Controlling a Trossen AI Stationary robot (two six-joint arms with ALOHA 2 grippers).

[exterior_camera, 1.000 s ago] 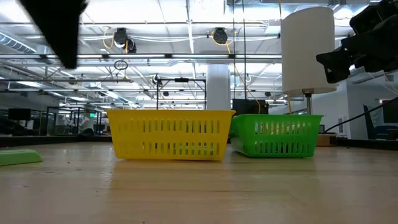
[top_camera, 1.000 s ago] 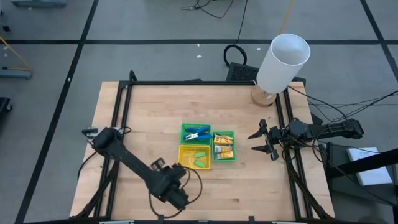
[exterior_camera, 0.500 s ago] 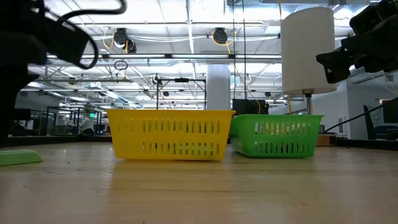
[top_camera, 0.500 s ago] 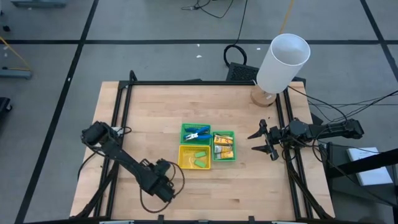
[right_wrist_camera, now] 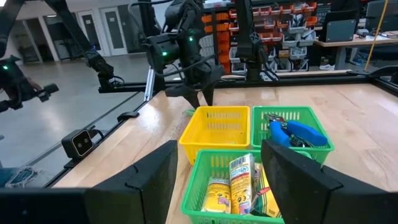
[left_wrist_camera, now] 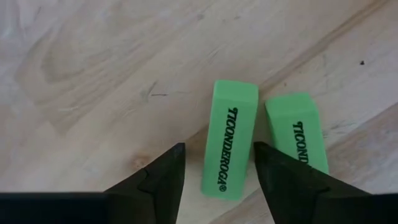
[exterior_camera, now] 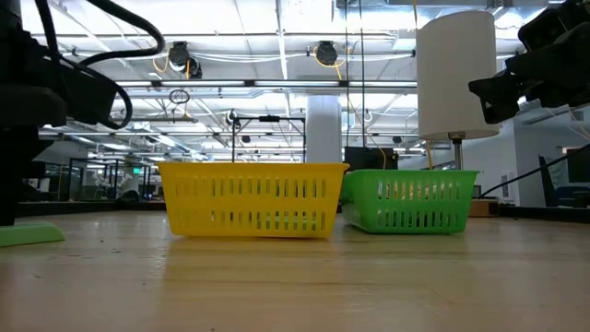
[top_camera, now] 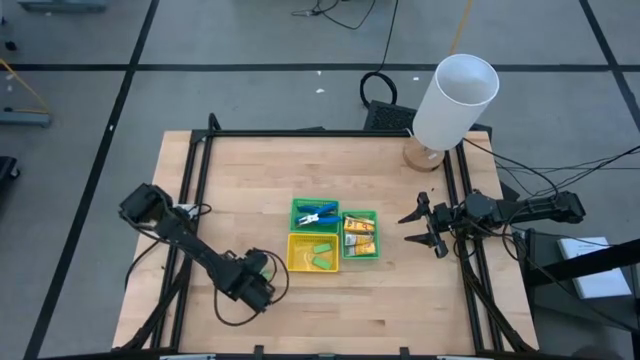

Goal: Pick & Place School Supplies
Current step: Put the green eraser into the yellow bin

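Two light-green sticks (left_wrist_camera: 229, 148) (left_wrist_camera: 300, 138) lie flat, side by side, on the bare wood near the table's front left. My left gripper (left_wrist_camera: 217, 145) points down over them, open, one finger on each side of the nearer end of one stick, touching neither. In the high view this gripper (top_camera: 257, 288) covers them. More green sticks (top_camera: 320, 254) lie in the yellow tray (top_camera: 296, 262), blue-handled pliers (top_camera: 318, 212) in a green tray (top_camera: 296, 206), and yellow-orange packets (top_camera: 358, 234) in another green tray (top_camera: 374, 250). My right gripper (top_camera: 418, 226) waits open at the right edge.
A big white cylinder (top_camera: 455, 98) on a wooden foot stands at the far right corner. The three trays cluster at the table's middle, to the right of my left gripper. A black frame (top_camera: 190, 190) runs along the table's edges. Bare wood lies around the two sticks.
My left gripper has come down toward the table and moved toward the left edge, away from the near edge, rolling about its own axis as it went. It now stands low over the sticks at the front left.
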